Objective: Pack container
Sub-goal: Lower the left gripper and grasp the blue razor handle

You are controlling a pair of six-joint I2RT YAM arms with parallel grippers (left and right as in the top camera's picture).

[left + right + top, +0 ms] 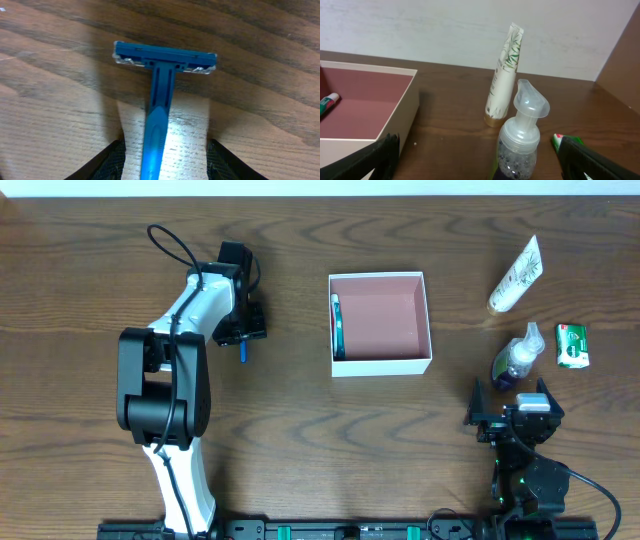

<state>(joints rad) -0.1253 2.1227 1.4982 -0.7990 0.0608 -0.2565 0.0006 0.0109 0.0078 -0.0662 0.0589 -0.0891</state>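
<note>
The container [380, 365] sits mid-table, at 3 o'clock from the left gripper [243, 340], whose jaws are half spread either side of a blue razor [165, 62], not pinching it. Right gripper [513, 392] gapes wide. The box looks light, thin card, probably slides easily, so I'd pinch a wall at the rim

Item 1: razor [159, 95], blue plastic, disposable type. Head w/ blades across upper frame, handle running straight down to btm edge. Lies on wood-grain table [50, 120].
Item 2: left gripper [165, 146], 2 black fingers [107, 162] at btm, 1 each side of handle, gap both sides, not touching it. Bright patch on table btwn them.
</note>
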